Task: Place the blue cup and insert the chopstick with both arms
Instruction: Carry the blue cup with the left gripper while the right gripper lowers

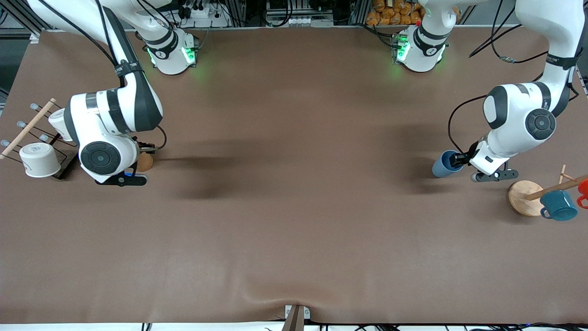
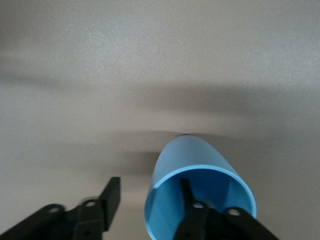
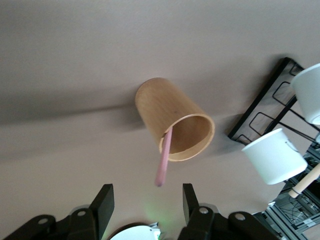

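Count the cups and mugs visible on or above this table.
6: blue cup at the left gripper; brown cup; two white cups; teal mug; a red one partly cut off.

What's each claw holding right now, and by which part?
Left claw is still closing on the blue cup's rim, one finger inside the mouth, one outside. Right claw is open and holds nothing, above the chopstick in the brown cup.

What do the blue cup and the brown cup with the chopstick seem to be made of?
Blue cup: probably plastic; even matte blue, thin smooth rim.
Brown cup: looks like wood or bamboo, perhaps cardboard; tan, faintly grained, matte wall.
Chopstick: likely plastic or painted wood; uniform pale pink, with no grain visible.
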`<state>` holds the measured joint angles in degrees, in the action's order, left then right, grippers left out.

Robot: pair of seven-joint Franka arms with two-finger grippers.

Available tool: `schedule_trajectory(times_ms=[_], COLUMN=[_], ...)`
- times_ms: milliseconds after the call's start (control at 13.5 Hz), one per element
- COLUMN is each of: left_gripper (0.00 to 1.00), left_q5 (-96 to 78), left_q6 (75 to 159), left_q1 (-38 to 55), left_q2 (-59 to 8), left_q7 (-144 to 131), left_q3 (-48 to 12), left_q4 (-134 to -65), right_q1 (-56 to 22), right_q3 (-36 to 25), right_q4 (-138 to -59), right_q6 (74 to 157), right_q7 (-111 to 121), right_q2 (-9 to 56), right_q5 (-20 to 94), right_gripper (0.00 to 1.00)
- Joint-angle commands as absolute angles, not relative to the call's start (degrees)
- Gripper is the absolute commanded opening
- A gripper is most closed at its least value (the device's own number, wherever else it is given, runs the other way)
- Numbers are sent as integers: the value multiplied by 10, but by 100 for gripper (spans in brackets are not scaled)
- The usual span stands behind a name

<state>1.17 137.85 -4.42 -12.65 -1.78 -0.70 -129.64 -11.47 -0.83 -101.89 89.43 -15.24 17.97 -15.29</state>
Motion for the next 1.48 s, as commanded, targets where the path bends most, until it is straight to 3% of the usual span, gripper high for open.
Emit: schedule_trajectory(times_ms=[0, 296, 592, 739, 961, 1405], left_gripper=[0, 0, 0, 0, 0, 0], left_q5=[25, 25, 19, 19, 24, 27], left_q6=[1383, 1367, 1233, 1212, 1213, 1220], left_q1=[-49, -46, -45, -44, 4, 208], left_q2=[-125, -100, -77, -91, -140, -263], left_q7=[-17, -21, -122, -199, -302, -573], left_q3=[-14, -33, -152, -218, -267, -262], left_q4=[-1294, -1290, -1209, -1169, -1118, -997], right_q1=[-106, -99, -100, -101, -101, -105], right_q3=[-9, -9, -8, -8, -8, -7], right_q4=[-1041, -1046, -1048, -1049, -1056, -1057], right_q6=[915, 923, 922, 921, 923, 922], right_q7=[-162, -162, -164, -166, -167, -169], right_q2=[163, 165, 167, 167, 167, 167], right_q5=[-174, -180, -179, -178, -175, -173], right_gripper=[62, 50, 46, 44, 36, 29])
